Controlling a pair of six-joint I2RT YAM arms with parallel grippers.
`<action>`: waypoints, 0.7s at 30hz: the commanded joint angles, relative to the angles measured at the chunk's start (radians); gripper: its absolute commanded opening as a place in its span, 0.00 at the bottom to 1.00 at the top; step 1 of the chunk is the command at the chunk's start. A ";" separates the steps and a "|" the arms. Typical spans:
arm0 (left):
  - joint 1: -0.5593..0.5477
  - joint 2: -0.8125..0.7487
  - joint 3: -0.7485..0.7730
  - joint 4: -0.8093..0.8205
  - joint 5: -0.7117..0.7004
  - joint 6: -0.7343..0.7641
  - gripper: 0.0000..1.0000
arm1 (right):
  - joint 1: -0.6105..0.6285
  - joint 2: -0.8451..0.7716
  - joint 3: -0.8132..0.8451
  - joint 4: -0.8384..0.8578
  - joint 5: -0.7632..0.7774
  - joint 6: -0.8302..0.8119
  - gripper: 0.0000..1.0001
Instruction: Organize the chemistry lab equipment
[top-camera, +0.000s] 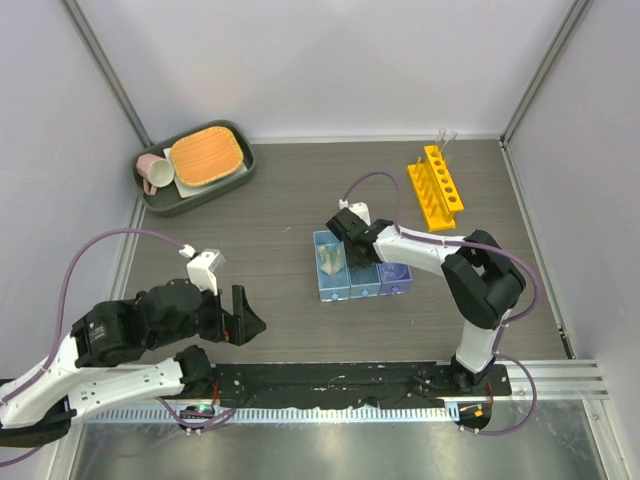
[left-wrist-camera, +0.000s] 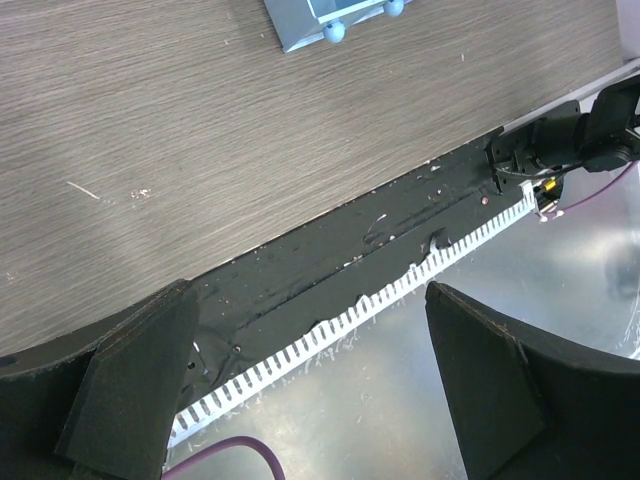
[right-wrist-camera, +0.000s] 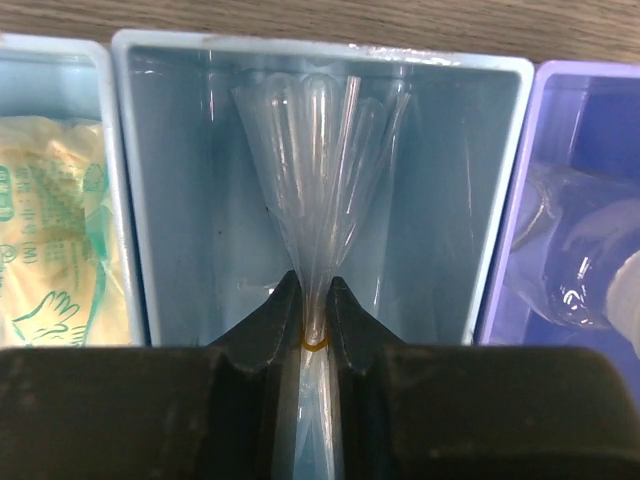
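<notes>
The blue three-compartment tray (top-camera: 399, 288) stands mid-table; its corner shows in the left wrist view (left-wrist-camera: 290, 30). My right gripper (top-camera: 345, 240) hovers over it, shut (right-wrist-camera: 314, 300) on the clear pipette bundle (right-wrist-camera: 318, 150), pinching it at its yellow rubber band inside the middle compartment (right-wrist-camera: 170, 180). The left compartment holds a packet of gloves (right-wrist-camera: 50, 230); the right, purple compartment holds a clear beaker (right-wrist-camera: 585, 260). The yellow-orange test tube rack (top-camera: 436, 188) stands at the back right with thin clear tubes (top-camera: 446, 137) at its far end. My left gripper (top-camera: 248, 318) is open and empty (left-wrist-camera: 310, 400) over the table's near edge.
A grey tray (top-camera: 152, 195) with an orange pad (top-camera: 207, 155) and a pink mug (top-camera: 155, 172) sits at the back left. A black mounting rail (top-camera: 340, 382) and a white toothed strip (left-wrist-camera: 400, 285) run along the near edge. Walls enclose the table.
</notes>
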 joint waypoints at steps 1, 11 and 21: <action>0.005 0.018 0.029 0.019 -0.012 0.006 1.00 | -0.007 0.014 -0.017 0.034 0.005 -0.001 0.25; 0.005 0.041 0.025 0.041 -0.006 0.007 1.00 | -0.006 -0.018 -0.015 0.017 0.013 -0.004 0.48; 0.005 0.052 0.027 0.055 -0.001 0.009 1.00 | 0.000 -0.148 0.049 -0.083 0.042 0.000 0.52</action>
